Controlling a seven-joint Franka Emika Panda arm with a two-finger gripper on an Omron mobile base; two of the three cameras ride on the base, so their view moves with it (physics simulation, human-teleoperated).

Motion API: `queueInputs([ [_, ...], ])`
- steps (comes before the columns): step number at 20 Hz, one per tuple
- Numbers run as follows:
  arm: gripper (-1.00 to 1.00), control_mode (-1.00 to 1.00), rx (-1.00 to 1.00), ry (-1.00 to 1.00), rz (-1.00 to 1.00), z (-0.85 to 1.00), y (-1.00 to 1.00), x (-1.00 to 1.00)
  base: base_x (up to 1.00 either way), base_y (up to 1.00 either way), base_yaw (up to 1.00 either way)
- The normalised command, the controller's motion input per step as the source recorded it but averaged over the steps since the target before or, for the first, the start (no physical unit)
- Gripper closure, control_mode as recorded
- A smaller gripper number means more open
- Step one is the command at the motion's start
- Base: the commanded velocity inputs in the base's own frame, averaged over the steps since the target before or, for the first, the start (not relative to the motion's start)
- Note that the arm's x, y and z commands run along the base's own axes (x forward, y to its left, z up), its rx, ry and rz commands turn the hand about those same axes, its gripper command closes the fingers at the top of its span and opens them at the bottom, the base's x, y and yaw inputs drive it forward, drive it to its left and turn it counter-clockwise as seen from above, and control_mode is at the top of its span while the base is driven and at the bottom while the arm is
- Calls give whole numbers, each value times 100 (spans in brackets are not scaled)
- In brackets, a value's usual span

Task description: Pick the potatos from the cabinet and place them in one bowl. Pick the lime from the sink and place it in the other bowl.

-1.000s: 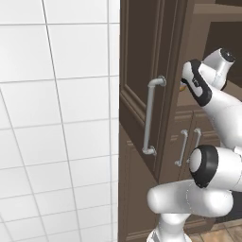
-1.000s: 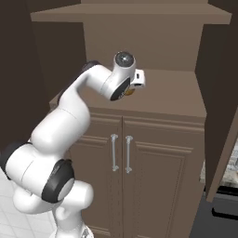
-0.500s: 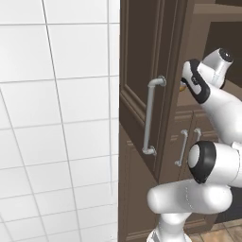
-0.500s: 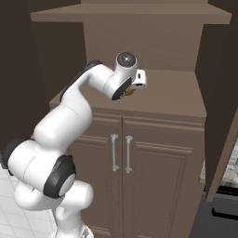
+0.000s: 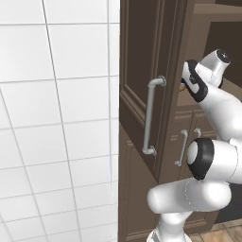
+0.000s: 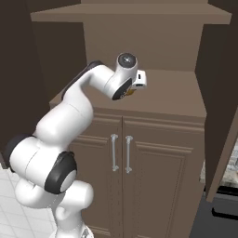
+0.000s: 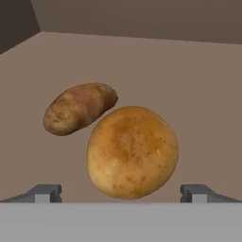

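I have the gripper (image 7: 121,191) spread wide, its two fingertips (image 7: 45,193) standing far apart at the bottom of my hand view, with nothing between them pinched. Right ahead of the hand, centred between the tips and just beyond them, lies a round potato (image 7: 132,151), golden and smooth. It sits on the brown shelf (image 7: 198,104) of the cabinet (image 5: 142,71), and neither tip touches it as far as I can tell. A second, longer potato (image 7: 79,108) lies further from the hand and off to the left in that view, darker and more mottled, tilted with its far end higher in the picture. The two look very close together; I cannot tell whether they touch.

From the right base view I see the arm (image 6: 69,121) reaching up and over the low doors (image 6: 148,181) so that the hand hangs over the open shelf, pointing down at it. A small patch of golden brown shows just under the wrist there, which I take for a potato, though it is too small to be sure. The cabinet door (image 6: 218,116) stands swung open to the right of the hand.

In the left base view the open door with its long bar handle (image 5: 150,116) stands left of the arm, edge toward me, beside the white tiled wall (image 5: 56,118).
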Motion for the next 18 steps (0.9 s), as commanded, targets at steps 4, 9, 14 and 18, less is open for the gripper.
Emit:
queueInputs([
  [4, -100, -100, 0, 0, 0, -4, -5, 5, 0, 0, 0],
  [9, -100, -100, 0, 0, 0, -6, -1, 6, 0, 0, 0],
  [14, -100, -100, 0, 0, 0, -6, 0, 7, 0, 0, 0],
  [18, -100, -100, 0, 0, 0, -6, 0, 8, 0, 0, 0],
])
